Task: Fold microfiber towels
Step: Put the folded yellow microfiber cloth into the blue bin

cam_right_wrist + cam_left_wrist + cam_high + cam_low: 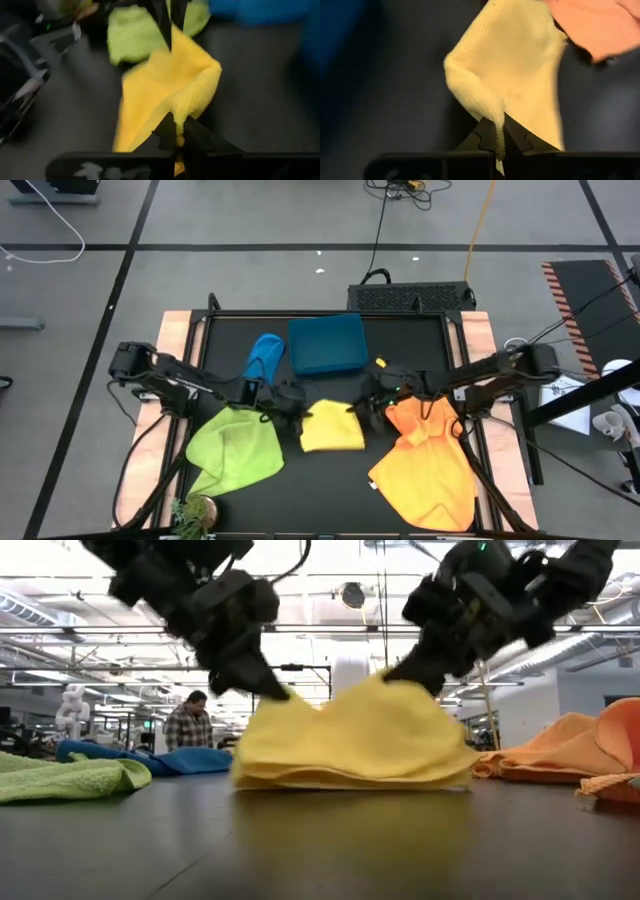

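At the centre of the table [420, 330] we hold the yellow towel [333, 427] with the left gripper [297, 413] and right gripper [362, 412] each pinching a raised corner, and uneven pulling could slip a corner free and skew the fold.

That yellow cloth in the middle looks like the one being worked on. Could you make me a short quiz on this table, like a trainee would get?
1. True or false: both the left gripper and the right gripper are pinching the yellow towel.
2. Which towel lies nearest the teal bin? A) green towel B) blue towel C) orange towels
3. Fill in: in the low view, the yellow towel's top edge is lifted at two ____ while its bottom rests on the table.

Key: 1 true; 2 B; 3 corners.
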`<act>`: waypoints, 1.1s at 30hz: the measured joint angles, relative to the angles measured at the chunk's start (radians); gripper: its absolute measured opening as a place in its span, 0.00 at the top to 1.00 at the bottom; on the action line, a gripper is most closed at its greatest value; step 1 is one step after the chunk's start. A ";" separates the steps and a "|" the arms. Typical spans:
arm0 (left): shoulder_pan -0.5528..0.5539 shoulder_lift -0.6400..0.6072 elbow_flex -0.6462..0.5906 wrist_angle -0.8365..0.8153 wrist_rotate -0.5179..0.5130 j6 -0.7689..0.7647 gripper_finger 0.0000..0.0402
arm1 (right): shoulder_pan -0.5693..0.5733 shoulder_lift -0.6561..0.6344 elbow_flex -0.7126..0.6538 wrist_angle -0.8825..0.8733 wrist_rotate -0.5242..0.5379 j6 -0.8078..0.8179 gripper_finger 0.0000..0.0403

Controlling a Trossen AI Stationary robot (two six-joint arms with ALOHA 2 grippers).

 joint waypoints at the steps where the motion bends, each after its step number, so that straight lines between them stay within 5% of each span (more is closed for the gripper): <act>1: 0.006 -0.009 0.024 -0.017 -0.018 0.025 0.99 | -0.004 -0.040 0.001 -0.037 0.019 -0.013 0.99; 10: 0.068 -0.062 0.174 -0.186 -0.164 0.202 0.99 | -0.094 -0.261 0.000 -0.152 0.181 -0.126 1.00; 16: 0.124 -0.059 0.225 -0.244 -0.196 0.268 0.99 | -0.209 -0.290 0.000 -0.142 0.179 -0.132 1.00; 33: 0.368 -0.060 0.244 -0.280 -0.159 0.325 1.00 | -0.506 -0.213 0.002 -0.029 -0.077 -0.079 1.00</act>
